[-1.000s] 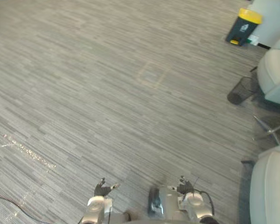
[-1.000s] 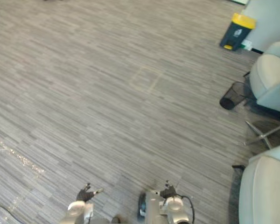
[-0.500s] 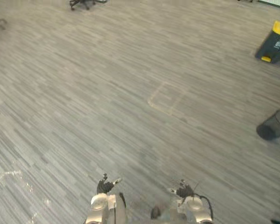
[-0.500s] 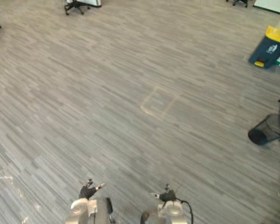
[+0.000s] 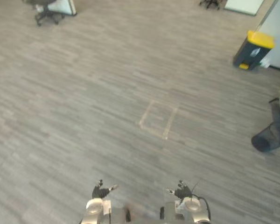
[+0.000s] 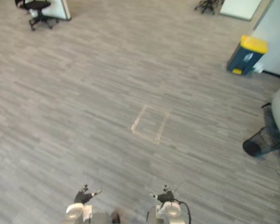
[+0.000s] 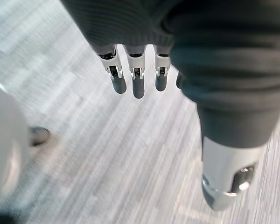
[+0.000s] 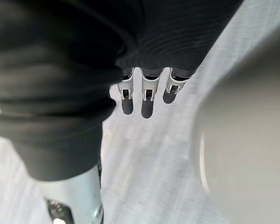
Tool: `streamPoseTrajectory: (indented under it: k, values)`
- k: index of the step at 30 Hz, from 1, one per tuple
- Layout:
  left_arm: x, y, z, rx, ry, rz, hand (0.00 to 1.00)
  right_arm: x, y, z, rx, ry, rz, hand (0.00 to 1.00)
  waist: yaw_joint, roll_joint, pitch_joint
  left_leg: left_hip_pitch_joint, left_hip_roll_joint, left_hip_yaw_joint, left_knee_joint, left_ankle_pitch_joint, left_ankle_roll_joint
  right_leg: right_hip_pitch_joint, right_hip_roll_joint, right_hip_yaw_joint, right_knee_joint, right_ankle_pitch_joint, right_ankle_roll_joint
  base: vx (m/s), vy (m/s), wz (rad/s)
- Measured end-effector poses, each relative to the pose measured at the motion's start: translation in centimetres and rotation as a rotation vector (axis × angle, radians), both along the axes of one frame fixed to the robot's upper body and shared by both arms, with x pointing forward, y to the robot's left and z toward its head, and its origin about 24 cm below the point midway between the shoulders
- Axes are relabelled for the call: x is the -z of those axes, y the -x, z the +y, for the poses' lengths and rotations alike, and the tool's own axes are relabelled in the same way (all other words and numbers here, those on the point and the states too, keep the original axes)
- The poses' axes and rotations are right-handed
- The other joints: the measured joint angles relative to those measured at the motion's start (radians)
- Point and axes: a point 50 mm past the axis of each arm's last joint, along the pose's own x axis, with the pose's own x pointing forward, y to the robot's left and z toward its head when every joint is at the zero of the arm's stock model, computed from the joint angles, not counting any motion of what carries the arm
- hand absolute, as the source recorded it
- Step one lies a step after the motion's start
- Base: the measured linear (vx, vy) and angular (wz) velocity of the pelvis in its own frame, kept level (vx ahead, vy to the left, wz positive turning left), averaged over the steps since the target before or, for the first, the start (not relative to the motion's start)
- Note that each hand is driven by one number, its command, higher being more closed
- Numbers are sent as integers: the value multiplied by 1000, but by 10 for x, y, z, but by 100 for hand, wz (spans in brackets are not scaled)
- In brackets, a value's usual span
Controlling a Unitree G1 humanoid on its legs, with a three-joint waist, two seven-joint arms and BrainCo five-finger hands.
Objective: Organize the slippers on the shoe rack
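left eye view has our left hand (image 5: 102, 190) and right hand (image 5: 182, 191) low over grey carpet (image 5: 107, 93), fingers straight and holding nothing, since, we judge, the slippers and shoe rack lie elsewhere and need finding first.

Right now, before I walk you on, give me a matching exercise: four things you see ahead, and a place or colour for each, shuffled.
Things:
1. bin
2. basket
3. chair
4. tape square

Place or colour:
a. straight ahead, centre
b. far left
c. yellow lid, far right
d. black mesh, right edge

Pairs: 1-c, 2-d, 3-b, 4-a.
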Motion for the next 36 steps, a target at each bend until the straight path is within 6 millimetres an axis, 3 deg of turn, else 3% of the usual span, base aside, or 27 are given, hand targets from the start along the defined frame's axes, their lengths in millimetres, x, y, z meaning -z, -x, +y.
streamPoseTrajectory:
  k: [1,3,4,5,6,8,9,10,11,12,14,15,18,19,20,21,22,23,25,27,29,30,32,33,36]
  values:
    - [0,0,-1,1,3,1,0,-1,-1,0,-2,0,-4,0,-6,-1,1,24,4,-1,-17,-7,-6,-14,16,-15,-112,12,-2,592,-72,13]
    - [-1,-3,-3,18,1,-2,0,0,-1,-3,-4,3,3,0,-19,-6,1,77,4,-19,-63,-28,-25,-10,55,-9,-484,137,0,520,-109,34]
    - [-1,-3,-2,31,-6,-1,0,1,0,-4,-5,6,12,0,-23,-17,4,107,-12,-31,-79,-35,-29,-3,54,2,-570,207,-10,570,-174,44]
    - [1,-2,-3,40,-7,15,0,1,0,-10,-6,22,17,0,-36,-14,2,137,-4,-65,-79,-45,-31,0,64,16,-532,303,-63,578,-184,31]
    - [3,-1,-7,44,1,23,0,0,-1,-13,-7,30,19,0,-33,18,-1,138,20,-78,-54,-44,-31,-6,75,12,-494,265,-80,697,-227,16]
    - [4,2,-12,32,20,31,0,-1,-1,-22,30,38,17,0,-36,57,-6,87,66,-90,99,-38,-41,8,101,-10,-456,205,-101,557,-209,3]
    - [4,2,-11,14,23,29,0,-2,-1,-24,35,41,12,0,-46,68,-1,17,95,-117,300,-7,-88,52,120,-22,-450,163,-112,561,-225,8]
    - [3,1,-11,0,28,25,0,-2,0,-25,36,44,11,0,-47,78,4,-53,128,-142,495,67,-116,100,140,-25,-461,138,-124,696,-233,1]
    - [3,1,-11,-20,36,18,0,-2,2,-25,36,45,11,0,-43,86,5,-125,156,-164,664,165,-130,146,161,-20,-477,116,-138,580,-130,-40]
    - [2,5,-10,-38,38,12,0,-2,3,-21,22,42,15,0,-32,91,5,-223,203,-160,902,190,-135,219,201,9,-498,79,-157,682,-108,-62]
    - [-3,0,-6,-37,23,-20,0,0,5,-12,4,26,23,0,-13,79,11,-316,223,-137,1043,139,-120,309,220,60,-528,40,-175,596,-58,-84]
    - [-6,-3,-3,-40,13,-45,0,3,11,-5,2,8,45,0,4,58,1,-386,223,-97,1039,97,-112,372,217,114,-562,19,-172,526,-30,-92]
    - [-9,-5,-1,-51,12,-68,0,4,12,-1,-7,0,50,0,16,53,-4,-484,194,-79,847,17,-94,480,204,201,-629,7,-155,592,84,-103]
    - [-10,-6,-1,-66,13,-80,0,5,13,0,11,-10,55,0,26,47,-5,-494,121,-102,529,4,-97,525,167,270,-639,-12,-126,584,206,-116]
    - [-10,-6,-1,-66,15,-81,0,5,14,0,16,-12,56,0,28,48,-5,-496,101,-120,450,12,-95,532,158,287,-641,-19,-120,593,244,-122]
    - [-10,-6,-2,-67,16,-82,0,5,14,0,19,-14,58,0,32,47,-5,-498,75,-157,340,41,-93,549,144,316,-643,-34,-107,484,273,-97]
    - [-9,-5,-3,-66,19,-81,0,7,19,-1,22,-13,69,0,37,58,-12,-500,49,-209,204,108,-93,568,136,351,-646,-58,-80,489,301,-121]
    - [-8,-3,-5,-65,22,-72,0,9,24,-2,26,-13,85,0,48,63,-22,-499,51,-230,209,223,-102,577,133,386,-638,-78,-63,608,412,-117]
    - [-7,-4,6,-56,-9,-61,0,10,25,8,25,-37,89,0,41,16,-51,-502,30,-172,282,116,-72,555,93,431,-564,-87,-53,647,405,-81]
    - [-7,-4,8,-58,-15,-59,0,12,30,10,27,-42,104,0,47,-7,-60,-464,42,-86,363,15,-35,483,70,443,-371,-72,-5,527,305,-99]
    - [-5,-1,9,-56,-16,-41,0,10,27,9,18,-38,93,0,50,-13,-53,-363,41,-6,356,-43,-13,347,35,377,-55,-35,84,472,297,-128]
    - [-3,1,7,-43,-15,-27,0,9,24,10,15,-38,80,0,49,-1,-45,-310,39,19,337,-55,-12,280,11,302,72,-41,79,372,243,-118]
    - [-3,-3,0,-10,-6,-25,0,6,18,10,9,-38,58,0,42,5,-39,-204,30,47,250,-62,-8,165,-8,159,180,-66,37,334,186,-80]
    - [-4,-7,-3,3,-3,-28,0,5,15,11,9,-39,42,0,38,3,-37,-160,29,64,206,-62,-8,119,-1,100,171,-78,28,405,150,-49]
    - [0,-4,-8,31,6,5,0,3,9,8,8,-30,31,0,16,3,-30,-46,27,127,104,-60,-12,74,-3,-78,-48,-83,3,342,84,-34]
